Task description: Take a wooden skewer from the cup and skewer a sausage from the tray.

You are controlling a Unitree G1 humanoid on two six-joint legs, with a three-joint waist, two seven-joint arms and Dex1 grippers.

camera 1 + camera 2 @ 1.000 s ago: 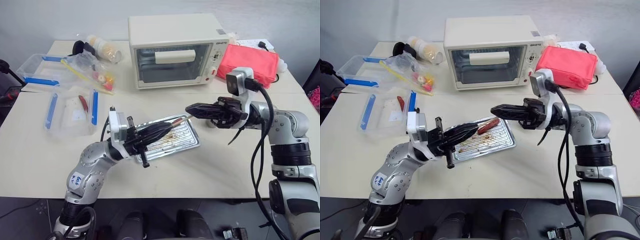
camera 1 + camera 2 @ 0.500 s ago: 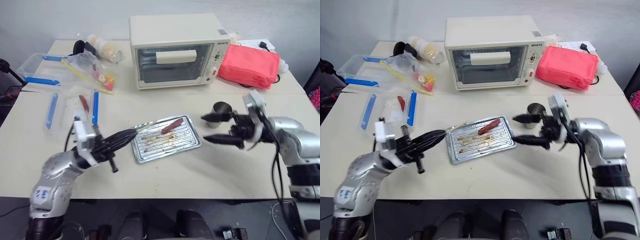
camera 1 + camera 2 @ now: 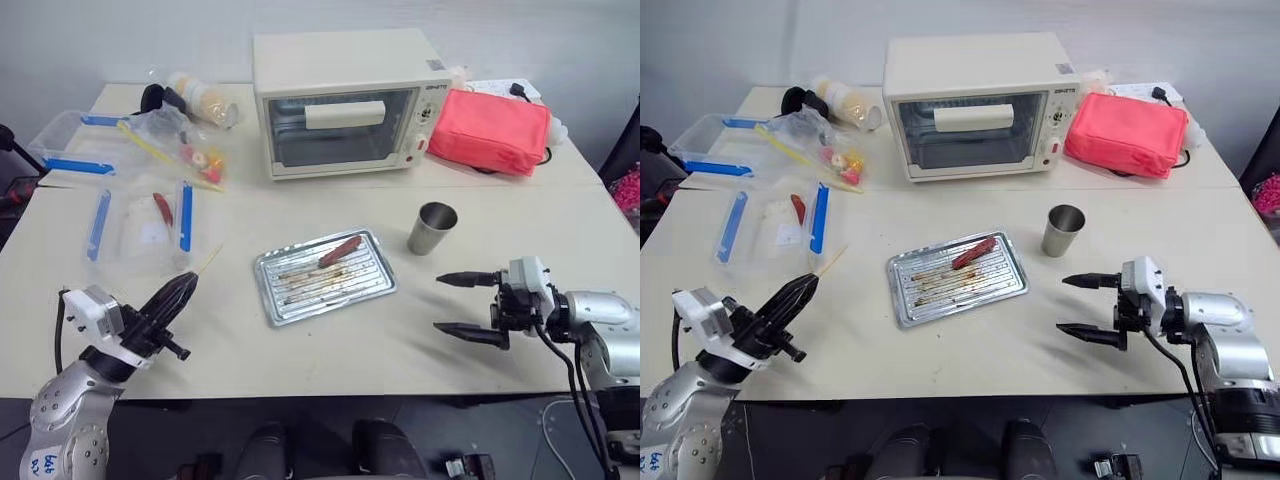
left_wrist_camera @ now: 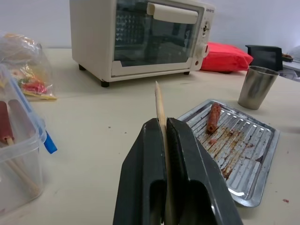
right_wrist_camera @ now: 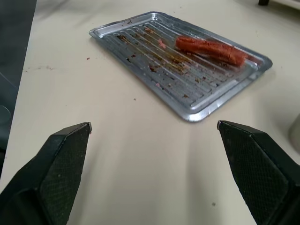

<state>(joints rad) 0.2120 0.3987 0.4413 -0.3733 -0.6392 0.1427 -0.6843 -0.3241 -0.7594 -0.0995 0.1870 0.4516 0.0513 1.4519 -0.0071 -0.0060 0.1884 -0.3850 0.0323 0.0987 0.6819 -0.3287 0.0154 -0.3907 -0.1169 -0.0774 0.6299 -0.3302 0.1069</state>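
Left gripper (image 3: 178, 291), lower left of frame, clamps wooden skewer (image 4: 160, 109) between closed fingers; tip juts past them toward tray (image 3: 377, 287), probably lining up stab.

Right gripper (image 3: 467, 306), lower right, spread wide, empty, low over table (image 3: 330, 360), aimed at tray, likely ready to steady it.

Sausage (image 3: 341, 250): short, dark red, wrinkled, lying diagonally on ribbed, grease-streaked tray floor at frame centre; whether already pierced is unclear.

Cup (image 3: 431, 228) upright, right of tray.

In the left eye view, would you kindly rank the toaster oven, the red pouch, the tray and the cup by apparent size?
1. Toaster oven
2. Tray and red pouch: look alike, unranked
3. Cup
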